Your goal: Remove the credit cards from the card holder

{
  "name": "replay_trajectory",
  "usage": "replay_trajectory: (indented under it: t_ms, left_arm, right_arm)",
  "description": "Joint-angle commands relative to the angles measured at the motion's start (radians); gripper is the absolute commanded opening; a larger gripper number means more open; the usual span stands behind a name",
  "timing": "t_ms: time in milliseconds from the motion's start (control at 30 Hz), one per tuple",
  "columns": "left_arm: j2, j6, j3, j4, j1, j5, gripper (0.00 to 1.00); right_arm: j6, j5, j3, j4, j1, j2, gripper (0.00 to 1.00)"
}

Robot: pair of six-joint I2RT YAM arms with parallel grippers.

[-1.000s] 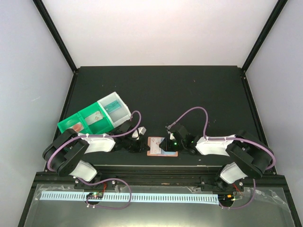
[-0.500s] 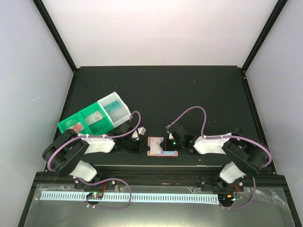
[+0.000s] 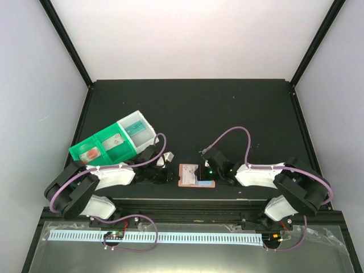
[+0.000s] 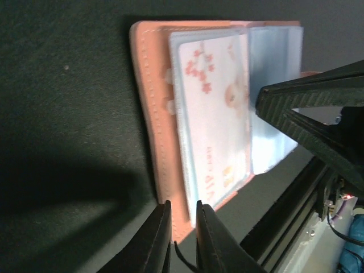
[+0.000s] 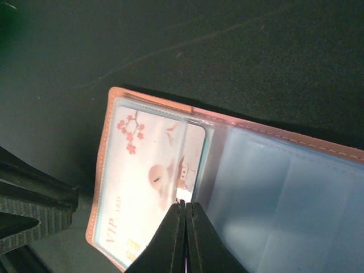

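Observation:
The salmon card holder (image 3: 196,176) lies open flat near the table's front edge, between both grippers. A pale credit card (image 5: 142,176) with red blossoms and "VIP" print sits in its left clear pocket (image 4: 213,114); the right pockets look empty. My right gripper (image 5: 185,205) is shut, its tips resting at the card's inner edge by the fold; I cannot tell if it pinches anything. It stands just right of the fold in the top view (image 3: 202,170). My left gripper (image 4: 182,209) is open a narrow slit at the holder's outer corner (image 4: 153,114), left of it in the top view (image 3: 168,173).
A green-and-white compartment tray (image 3: 114,142) lies behind the left arm, holding a few small items. The black front rail (image 3: 187,203) runs just below the card holder. Dark table surface stretches beyond toward the back wall.
The right gripper's jaws have closed at the card's edge. The left gripper's jaws have parted slightly, and the left arm has shifted a little. The card holder has shifted slightly to the right.

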Motion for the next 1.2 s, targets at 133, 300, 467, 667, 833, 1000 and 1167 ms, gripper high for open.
replay_trajectory:
  t_ms: [133, 300, 467, 667, 833, 1000, 1167]
  left_arm:
    - [-0.069, -0.020, 0.036, 0.003, -0.006, 0.003, 0.22]
    - [-0.012, -0.021, 0.050, 0.075, -0.005, 0.061, 0.09]
    - [0.045, -0.006, 0.061, 0.087, -0.006, 0.060, 0.03]
    - [0.086, 0.006, 0.043, 0.098, -0.006, 0.037, 0.02]
    - [0.107, 0.017, 0.040, 0.080, -0.006, 0.023, 0.02]
    - [0.113, 0.030, 0.044, 0.035, -0.005, -0.011, 0.01]
    - [0.112, 0.033, 0.043, 0.013, -0.005, -0.029, 0.02]
  right_arm:
    - [0.007, 0.000, -0.016, 0.035, 0.002, -0.040, 0.04]
    - [0.009, 0.012, -0.016, 0.030, 0.001, -0.034, 0.09]
    - [0.008, 0.018, -0.009, 0.023, 0.002, -0.025, 0.12]
    - [0.010, 0.017, -0.010, 0.030, 0.001, 0.001, 0.12]
    - [0.014, 0.002, -0.013, 0.052, 0.002, 0.032, 0.13]
    - [0.019, -0.007, -0.017, 0.069, 0.001, 0.045, 0.13]
    - [0.017, -0.003, -0.024, 0.079, 0.001, 0.038, 0.08]
